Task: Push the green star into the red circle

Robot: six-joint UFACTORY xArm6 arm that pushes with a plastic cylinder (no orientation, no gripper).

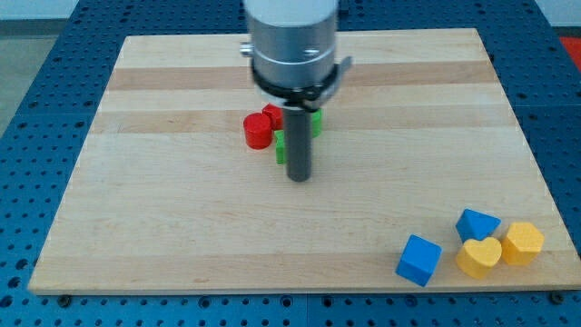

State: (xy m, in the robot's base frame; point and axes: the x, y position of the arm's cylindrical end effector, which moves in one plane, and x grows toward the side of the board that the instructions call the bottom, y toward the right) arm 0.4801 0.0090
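Observation:
The red circle (258,132) lies on the wooden board (182,209) near its middle, toward the view's top. A second red block (272,113) touches it at its upper right. A green block (281,146), most likely the green star, is largely hidden behind my rod, just right of the red circle. Another green piece (317,122) peeks out on the rod's right side. My tip (299,178) rests on the board just below the green block and to the lower right of the red circle.
At the view's bottom right sit a blue cube (418,260), a blue block (477,223), a yellow heart (478,257) and a yellow hexagon (523,242). The arm's grey body (290,41) hangs over the board's top middle.

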